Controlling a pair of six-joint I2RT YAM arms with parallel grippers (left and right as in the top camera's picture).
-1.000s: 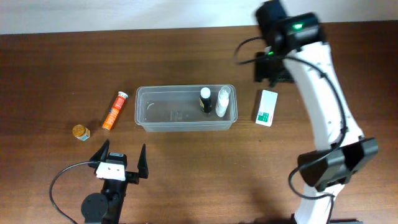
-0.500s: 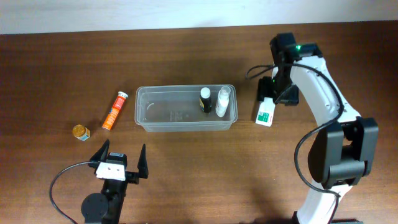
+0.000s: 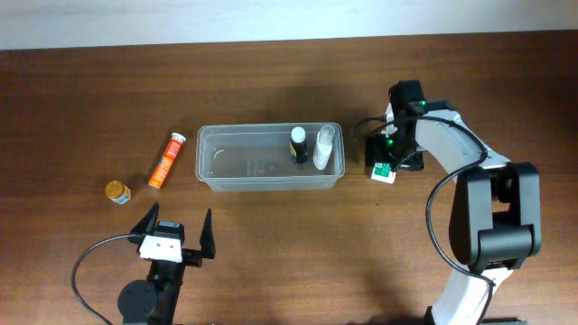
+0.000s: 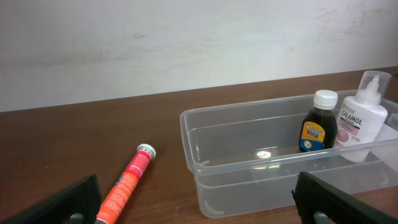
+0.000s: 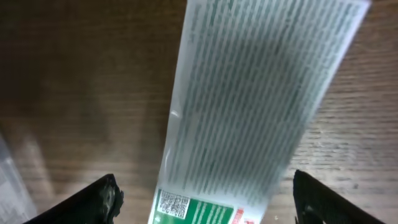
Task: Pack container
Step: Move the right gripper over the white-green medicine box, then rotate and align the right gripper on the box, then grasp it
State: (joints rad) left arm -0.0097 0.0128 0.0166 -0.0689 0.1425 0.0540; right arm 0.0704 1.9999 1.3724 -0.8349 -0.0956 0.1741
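The clear container (image 3: 217, 174) lies mid-table and holds a dark bottle (image 3: 298, 144) and a white calamine bottle (image 3: 323, 148) at its right end; the left wrist view shows the container (image 4: 205, 155) and both bottles. A white-and-green carton (image 3: 385, 168) lies flat on the table to the right of the container. My right gripper (image 3: 395, 152) is open, low over the carton, one finger on each side of it; the carton (image 5: 249, 106) fills the right wrist view. My left gripper (image 3: 174, 236) is open and empty near the front edge.
An orange tube (image 3: 165, 161) lies left of the container, also in the left wrist view (image 4: 127, 180). A small yellow-lidded jar (image 3: 116, 192) stands further left. A pale wall runs along the table's far edge.
My right arm has swung down and forward from high at the back to just above the carton. The left arm and all objects have not moved.
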